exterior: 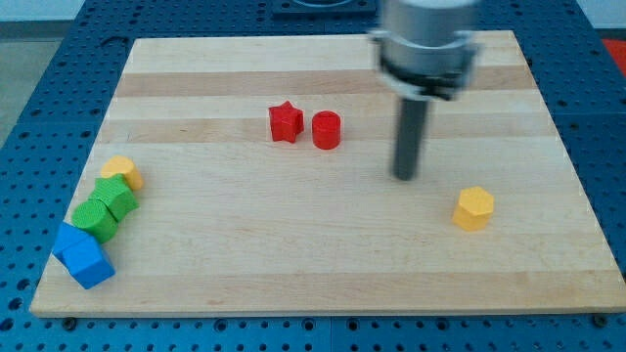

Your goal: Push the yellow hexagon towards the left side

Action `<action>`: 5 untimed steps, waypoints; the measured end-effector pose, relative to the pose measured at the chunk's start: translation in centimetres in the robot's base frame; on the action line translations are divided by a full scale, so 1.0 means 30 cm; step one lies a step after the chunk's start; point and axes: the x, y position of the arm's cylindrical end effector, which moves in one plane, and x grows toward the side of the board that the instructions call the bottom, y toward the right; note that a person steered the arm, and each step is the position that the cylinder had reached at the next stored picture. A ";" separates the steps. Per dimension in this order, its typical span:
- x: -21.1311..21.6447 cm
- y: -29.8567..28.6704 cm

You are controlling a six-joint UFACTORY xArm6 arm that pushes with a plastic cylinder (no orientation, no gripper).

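Observation:
The yellow hexagon [473,208] lies on the wooden board [293,264] at the view's right, below the middle. My tip [405,177] stands on the board to the upper left of the hexagon, a short gap away and not touching it. The rod rises from the tip to the blurred arm end at the view's top.
A red star [285,122] and a red cylinder [327,130] sit side by side left of my tip. At the view's lower left a yellow round block [122,173], two green blocks [116,198] [95,218] and two blue blocks [70,240] [89,264] lie clustered in a line.

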 end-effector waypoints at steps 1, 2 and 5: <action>0.103 0.351; 0.240 0.564; 0.142 0.122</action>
